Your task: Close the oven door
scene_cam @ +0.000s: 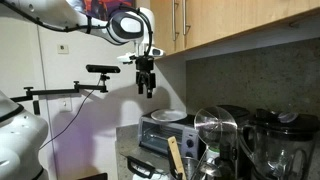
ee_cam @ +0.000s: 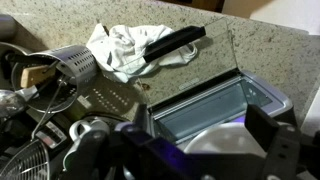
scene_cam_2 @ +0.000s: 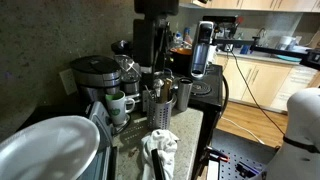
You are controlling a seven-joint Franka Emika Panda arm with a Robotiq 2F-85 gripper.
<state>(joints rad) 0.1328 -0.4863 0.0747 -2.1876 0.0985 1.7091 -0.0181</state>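
The oven (scene_cam: 160, 135) is silver, the countertop (ee_cam: 100, 12) speckled beige-grey, the cloth (ee_cam: 120, 50) white, perhaps faintly patterned

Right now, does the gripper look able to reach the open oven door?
Probably yes: the gripper hangs open above the oven, and in the wrist view the oven door lies folded down below it with nothing on top.

Dim indoor light. Backsplash (scene_cam: 240, 80) under the cabinets (scene_cam: 230, 25) sits in shadow; white wall (scene_cam: 90, 120) bright. Wrist view: gripper (ee_cam: 185, 155) blurred in foreground, oven door (ee_cam: 215, 105) reflecting pale light.
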